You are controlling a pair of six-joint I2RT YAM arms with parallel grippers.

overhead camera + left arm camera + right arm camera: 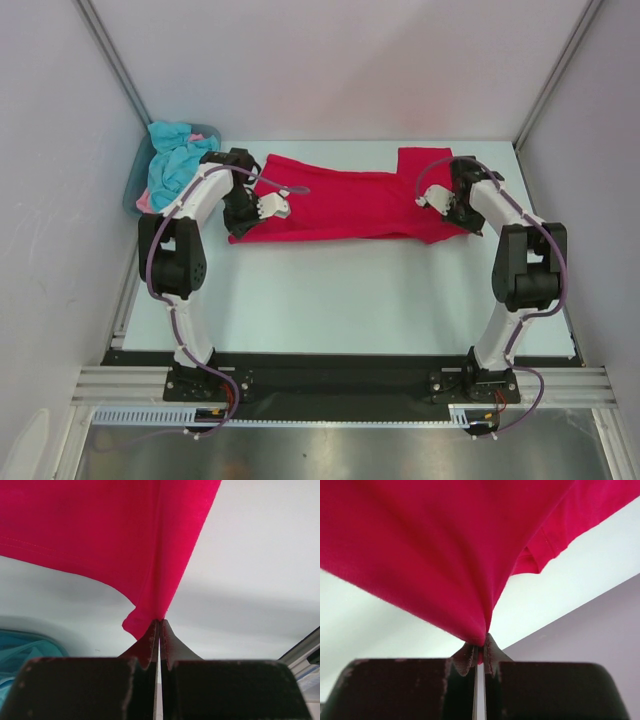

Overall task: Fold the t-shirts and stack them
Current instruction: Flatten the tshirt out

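Note:
A crimson red t-shirt (pixel 345 205) hangs stretched between my two grippers above the far half of the table. My left gripper (pixel 238 222) is shut on its left corner; the left wrist view shows the cloth (pixel 125 540) pinched at the fingertips (pixel 160 621). My right gripper (pixel 462 215) is shut on the right edge; the right wrist view shows the red cloth (pixel 435 550) bunched into the fingertips (pixel 481 647), with a sleeve (pixel 545 550) hanging behind. Turquoise and pink shirts (pixel 173 165) lie heaped in the tub.
A grey-blue plastic tub (pixel 133 190) sits at the far left corner against the wall. White enclosure walls stand close on the left, back and right. The white table (pixel 340 295) spreads between the shirt and the arm bases.

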